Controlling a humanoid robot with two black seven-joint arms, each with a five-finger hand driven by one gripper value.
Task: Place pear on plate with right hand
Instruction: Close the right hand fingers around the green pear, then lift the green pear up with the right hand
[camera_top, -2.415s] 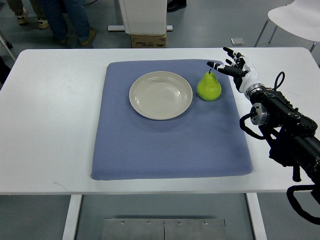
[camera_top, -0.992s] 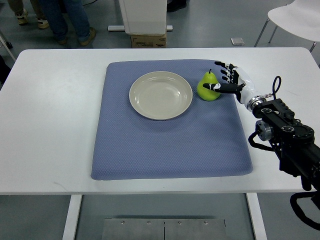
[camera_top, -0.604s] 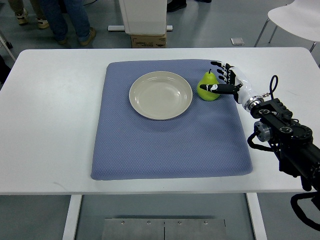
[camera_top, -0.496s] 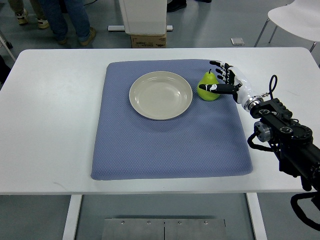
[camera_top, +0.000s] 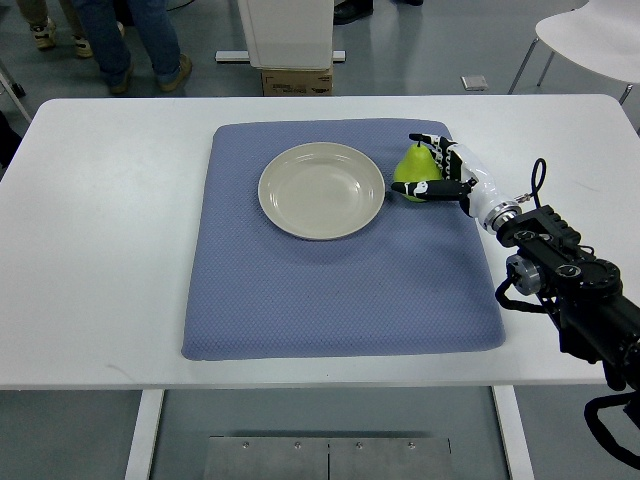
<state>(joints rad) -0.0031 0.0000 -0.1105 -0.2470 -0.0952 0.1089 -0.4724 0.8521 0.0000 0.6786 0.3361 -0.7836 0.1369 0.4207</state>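
Closing your right hand (camera_top: 437, 170) snugly on the green pear (camera_top: 413, 176) its fingers now wrap, lift straight before swinging to the round beige plate (camera_top: 321, 190) just beyond its fingertips.

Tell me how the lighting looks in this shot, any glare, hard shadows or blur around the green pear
Top view: light is soft and even, no harsh glare on the white table; the green pear and the right hand wrapped around it are sharp, casting only faint shadows on the blue mat; the cream plate shows a mild sheen.
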